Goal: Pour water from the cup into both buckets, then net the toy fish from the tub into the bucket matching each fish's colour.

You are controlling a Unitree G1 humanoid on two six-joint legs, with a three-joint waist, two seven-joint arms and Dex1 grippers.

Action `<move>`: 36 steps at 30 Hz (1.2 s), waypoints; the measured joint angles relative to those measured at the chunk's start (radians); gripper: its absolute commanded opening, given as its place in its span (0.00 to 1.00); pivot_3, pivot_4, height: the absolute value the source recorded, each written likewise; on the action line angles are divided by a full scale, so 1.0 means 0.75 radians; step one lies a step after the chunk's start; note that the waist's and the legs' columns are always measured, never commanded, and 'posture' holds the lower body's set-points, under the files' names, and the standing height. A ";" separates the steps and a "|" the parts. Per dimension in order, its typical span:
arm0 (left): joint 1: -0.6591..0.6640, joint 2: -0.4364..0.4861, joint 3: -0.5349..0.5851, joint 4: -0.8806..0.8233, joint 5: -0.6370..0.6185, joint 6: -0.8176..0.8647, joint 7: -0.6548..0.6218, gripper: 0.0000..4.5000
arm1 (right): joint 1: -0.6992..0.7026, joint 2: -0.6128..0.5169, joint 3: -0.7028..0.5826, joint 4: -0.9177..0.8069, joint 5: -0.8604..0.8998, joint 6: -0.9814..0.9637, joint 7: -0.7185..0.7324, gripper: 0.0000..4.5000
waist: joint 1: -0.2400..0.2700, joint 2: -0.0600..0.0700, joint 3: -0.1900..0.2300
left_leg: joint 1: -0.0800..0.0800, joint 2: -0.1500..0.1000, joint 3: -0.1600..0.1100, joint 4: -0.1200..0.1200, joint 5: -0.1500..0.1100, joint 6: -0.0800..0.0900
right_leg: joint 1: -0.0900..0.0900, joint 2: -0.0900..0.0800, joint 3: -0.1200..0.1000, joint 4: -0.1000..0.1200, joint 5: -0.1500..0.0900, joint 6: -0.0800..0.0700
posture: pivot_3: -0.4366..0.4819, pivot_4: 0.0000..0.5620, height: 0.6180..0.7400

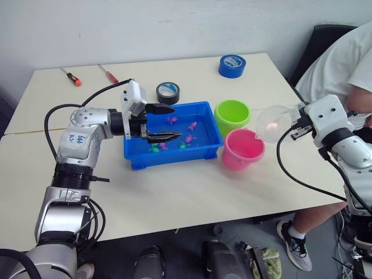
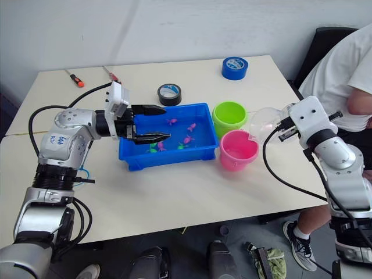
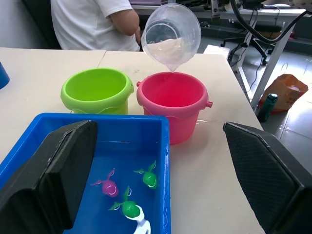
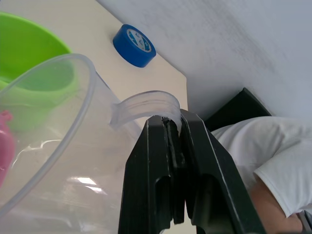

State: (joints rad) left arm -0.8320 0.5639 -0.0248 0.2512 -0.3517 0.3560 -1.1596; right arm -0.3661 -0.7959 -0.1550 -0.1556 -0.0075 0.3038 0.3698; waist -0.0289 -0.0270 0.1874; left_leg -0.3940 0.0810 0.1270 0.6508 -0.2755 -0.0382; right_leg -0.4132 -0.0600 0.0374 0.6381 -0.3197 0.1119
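Note:
The clear cup [image 1: 272,123] hangs tipped over the pink bucket [image 1: 243,148], its lip pointing down into the bucket, with water at the lip in the left wrist view. My right gripper [image 4: 170,124] is shut on the cup's handle. A lime green bucket [image 1: 232,116] stands just behind the pink one. To their left lies the blue tub [image 1: 174,157], holding water and several toy fish, among them a pink one [image 1: 192,125] and a green one [image 3: 149,179]. My left gripper [image 1: 177,122] hovers open over the tub's left half with nothing between its fingers.
A black tape roll [image 1: 168,92] lies behind the tub, a blue tape roll [image 1: 232,65] at the table's far right. Two screwdrivers [image 1: 72,77] lie at the far left. A person in a white shirt [image 1: 343,58] sits close beside the table's right edge.

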 measured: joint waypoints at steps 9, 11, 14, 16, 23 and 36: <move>0.002 0.000 0.000 -0.001 0.000 -0.011 -0.019 1.00 | -0.026 -0.022 0.054 0.012 -0.107 -0.093 0.043 0.00 | 0.000 0.000 0.000 | 0.000 0.000 0.000 0.001 0.000 0.000 | 0.000 0.000 0.000 0.001 0.000 0.000 | 0.48 0.27 0.92; 0.008 0.000 0.000 -0.002 0.000 -0.013 -0.020 1.00 | -0.034 -0.036 0.079 0.021 -0.147 -0.119 0.047 0.00 | -0.001 0.000 0.000 | 0.000 0.000 0.000 0.001 0.000 0.000 | 0.000 0.000 0.000 0.001 0.000 0.000 | 0.48 0.27 0.92; 0.019 -0.001 0.000 -0.002 0.000 -0.013 -0.020 1.00 | -0.055 -0.042 0.101 0.057 -0.197 -0.161 0.056 0.00 | -0.001 0.000 0.000 | 0.000 0.000 0.000 0.001 0.000 0.000 | 0.000 0.000 0.000 0.001 0.000 0.000 | 0.48 0.27 0.92; 0.019 -0.001 0.000 -0.002 0.000 -0.013 -0.020 1.00 | -0.060 -0.042 0.101 0.066 -0.217 -0.179 0.058 0.00 | 0.000 0.000 0.000 | 0.000 0.000 0.000 0.001 0.000 0.000 | 0.000 0.000 0.000 0.001 0.000 0.000 | 0.48 0.27 0.92; 0.027 0.000 0.000 -0.005 -0.001 -0.013 -0.020 1.00 | -0.080 -0.042 0.131 0.117 -0.274 -0.258 0.074 0.00 | -0.001 0.000 0.000 | 0.000 0.000 0.000 0.003 0.000 0.000 | 0.000 0.000 0.000 0.003 0.000 0.000 | 0.48 0.27 0.92; 0.032 0.000 0.000 -0.012 -0.001 -0.013 -0.019 1.00 | -0.107 -0.042 0.142 0.162 -0.310 -0.341 0.075 0.00 | -0.001 0.000 0.000 | 0.000 0.000 0.000 0.007 0.000 0.000 | 0.000 0.000 0.000 0.007 0.000 0.000 | 0.48 0.27 0.92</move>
State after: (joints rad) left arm -0.8077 0.5640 -0.0245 0.2420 -0.3522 0.3464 -1.1738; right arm -0.4466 -0.8275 -0.0487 -0.0341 -0.2402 0.0477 0.4262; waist -0.0300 -0.0270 0.1874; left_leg -0.3938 0.0810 0.1271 0.6559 -0.2754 -0.0383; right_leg -0.4132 -0.0601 0.0377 0.6434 -0.3197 0.1119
